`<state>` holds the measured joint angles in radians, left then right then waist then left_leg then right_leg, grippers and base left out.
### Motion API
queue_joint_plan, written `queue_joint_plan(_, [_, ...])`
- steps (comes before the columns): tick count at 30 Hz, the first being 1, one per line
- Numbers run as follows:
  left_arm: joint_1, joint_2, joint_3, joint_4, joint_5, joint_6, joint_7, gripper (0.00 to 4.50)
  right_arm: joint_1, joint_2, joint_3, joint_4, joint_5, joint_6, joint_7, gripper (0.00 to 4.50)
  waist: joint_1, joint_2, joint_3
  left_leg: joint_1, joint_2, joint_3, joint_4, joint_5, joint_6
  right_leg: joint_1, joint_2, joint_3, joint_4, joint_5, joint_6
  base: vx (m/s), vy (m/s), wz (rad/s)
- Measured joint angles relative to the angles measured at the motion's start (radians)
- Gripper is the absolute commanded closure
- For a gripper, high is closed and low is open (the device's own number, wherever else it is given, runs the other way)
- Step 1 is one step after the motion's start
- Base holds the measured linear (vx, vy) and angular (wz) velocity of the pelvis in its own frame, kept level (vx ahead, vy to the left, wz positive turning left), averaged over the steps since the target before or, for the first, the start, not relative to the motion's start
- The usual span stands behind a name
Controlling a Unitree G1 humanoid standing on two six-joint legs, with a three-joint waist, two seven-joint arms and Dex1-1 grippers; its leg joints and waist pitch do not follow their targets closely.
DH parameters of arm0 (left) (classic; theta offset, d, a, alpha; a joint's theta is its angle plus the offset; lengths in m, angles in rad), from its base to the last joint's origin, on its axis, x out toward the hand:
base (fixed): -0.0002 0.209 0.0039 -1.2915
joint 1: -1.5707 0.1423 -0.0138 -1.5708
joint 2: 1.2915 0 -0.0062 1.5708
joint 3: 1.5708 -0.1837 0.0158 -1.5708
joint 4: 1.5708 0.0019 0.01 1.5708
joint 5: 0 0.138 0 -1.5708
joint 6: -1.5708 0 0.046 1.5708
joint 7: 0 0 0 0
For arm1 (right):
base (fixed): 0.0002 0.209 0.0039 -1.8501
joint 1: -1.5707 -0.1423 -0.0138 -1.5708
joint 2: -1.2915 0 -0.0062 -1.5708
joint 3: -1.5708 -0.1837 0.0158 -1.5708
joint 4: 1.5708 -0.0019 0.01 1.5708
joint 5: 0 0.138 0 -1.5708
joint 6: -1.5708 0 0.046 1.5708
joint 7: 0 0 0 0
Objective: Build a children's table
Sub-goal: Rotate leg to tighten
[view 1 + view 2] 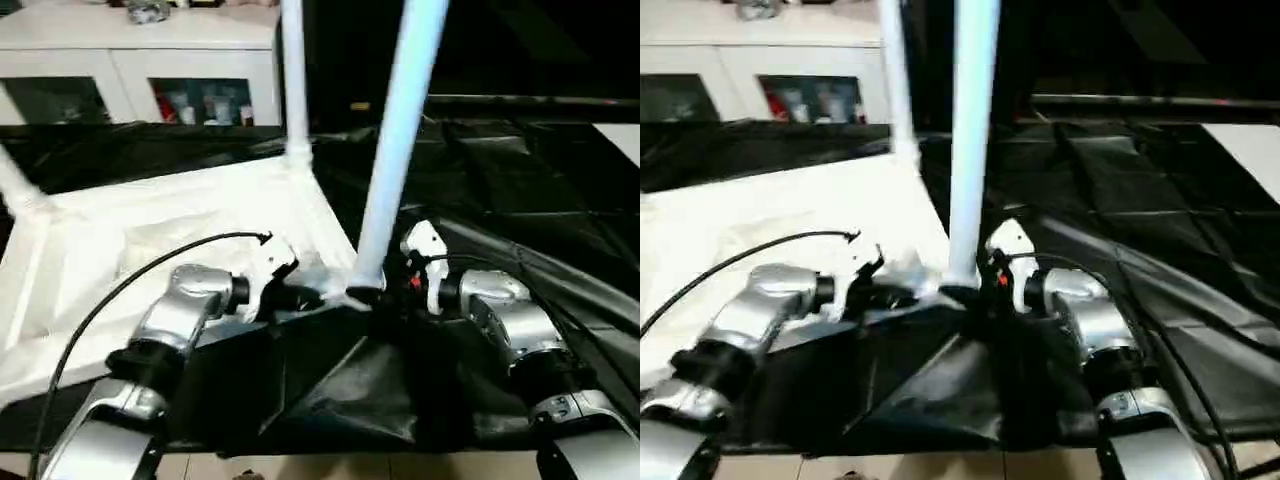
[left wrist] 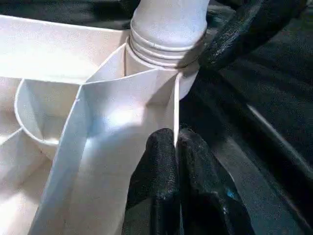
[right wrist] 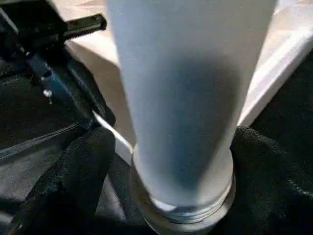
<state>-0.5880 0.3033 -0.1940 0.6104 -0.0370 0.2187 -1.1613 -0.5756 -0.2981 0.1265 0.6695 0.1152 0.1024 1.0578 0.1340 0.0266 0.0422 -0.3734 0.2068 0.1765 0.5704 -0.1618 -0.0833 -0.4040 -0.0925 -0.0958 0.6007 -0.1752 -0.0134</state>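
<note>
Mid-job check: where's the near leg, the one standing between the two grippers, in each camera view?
Left eye view: near leg rises from lower centre, leaning right.
Right eye view: it stands upright at centre.
Left wrist view: just its ringed base, seated in the tabletop.
Right wrist view: its shaft, close up.
Shared landmark: the ringed base in its corner socket.

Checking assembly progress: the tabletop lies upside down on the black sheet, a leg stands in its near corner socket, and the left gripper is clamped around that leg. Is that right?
Not quite. The left gripper is shut on the tabletop's thin edge wall beside the socket, not around the leg; the left wrist view shows this. The upside-down tabletop, black sheet and standing leg are right.
</note>
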Motion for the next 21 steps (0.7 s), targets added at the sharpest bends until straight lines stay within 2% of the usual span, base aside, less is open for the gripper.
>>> queue_joint_plan(2, [0.003, 0.003, 0.0, -0.004, -0.002, 0.001, -0.009, 4.5, 0.0, -0.002, 0.001, 0.0, 0.0, 0.002, 0.009, 0.53, 0.004, 0.0, 0.0, 0.0, 0.0, 0.0, 0.0, 0.0, 0.0, 0.0, 0.0, 0.0, 0.0, 0.0, 0.0, 0.0, 0.0, 0.0])
queue_joint_plan(5, [0.009, 0.005, -0.002, -0.018, -0.005, 0.009, -0.013, 4.5, 0.0, -0.002, 0.004, 0.0, 0.0, 0.002, 0.019, 0.97, 0.007, 0.0, 0.0, 0.0, 0.0, 0.0, -0.001, 0.0, 0.0, 0.0, 0.0, 0.0, 0.0, 0.0, 0.0, 0.0, 0.0, 0.0])
queue_joint_plan(14, [0.021, 0.011, -0.002, -0.036, -0.007, 0.019, -0.015, 4.5, 0.0, 0.001, 0.007, 0.003, -0.006, -0.005, 0.006, 1.61, 0.007, -0.001, 0.0, 0.0, 0.0, 0.0, -0.001, 0.0, 0.0, 0.0, 0.0, 0.0, 0.0, 0.0, 0.001, 0.0, 0.0, 0.0])
queue_joint_plan(17, [0.017, 0.0, 0.0, -0.025, -0.002, 0.017, 0.035, 4.5, 0.0, 0.03, -0.001, 0.021, -0.014, -0.013, -0.066, 1.76, 0.006, -0.001, 0.001, 0.001, 0.0, 0.0, 0.0, 0.0, 0.0, 0.0, 0.0, 0.0, 0.001, 0.0, 0.0, 0.0, 0.0, 0.0])
queue_joint_plan(21, [-0.032, -0.072, 0.003, 0.042, 0.033, 0.013, 0.172, 4.5, 0.0, 0.093, -0.048, 0.059, -0.031, -0.022, -0.275, 1.81, 0.004, -0.004, 0.0, 0.005, 0.0, 0.001, 0.0, 0.0, 0.0, 0.002, 0.0, 0.002, 0.001, 0.0, 0.001, 0.0, 0.0, 0.0])
